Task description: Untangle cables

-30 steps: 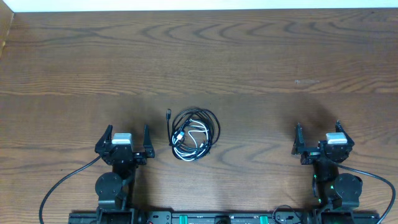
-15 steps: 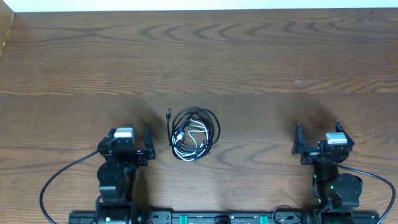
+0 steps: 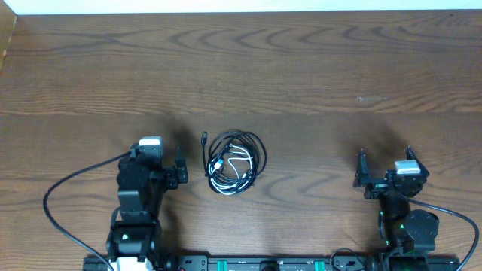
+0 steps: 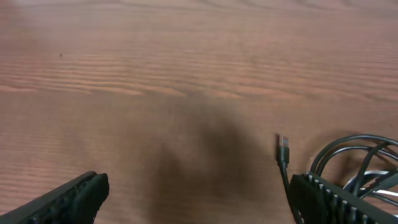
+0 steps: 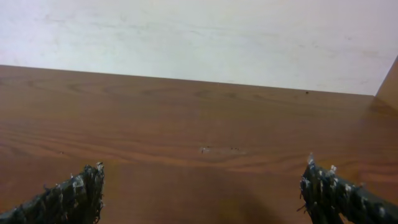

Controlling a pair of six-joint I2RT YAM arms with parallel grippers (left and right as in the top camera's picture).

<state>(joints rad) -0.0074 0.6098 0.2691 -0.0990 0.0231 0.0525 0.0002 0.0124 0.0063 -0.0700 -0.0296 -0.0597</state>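
The cables (image 3: 236, 162) lie in one small coil on the wooden table (image 3: 301, 83), a black cord looped around a white cord (image 3: 230, 168). A black plug end (image 3: 204, 138) sticks out at the coil's upper left. My left gripper (image 3: 156, 159) stands open just left of the coil and touches nothing. In the left wrist view the plug (image 4: 283, 142) and black loops (image 4: 352, 153) sit by the right finger (image 4: 333, 200), with bare wood between the jaws of the gripper (image 4: 199, 202). My right gripper (image 3: 385, 156) is open far to the right, over bare wood (image 5: 202, 190).
Thick black arm cables (image 3: 64, 197) curve near the front edge beside the arm bases. A pale wall (image 5: 186, 37) rises behind the table's far edge. A small pale scuff (image 3: 360, 98) marks the wood at the right.
My left arm has lowered and tipped forward, its wrist now nearer the coil. The right arm and the cables have not moved.
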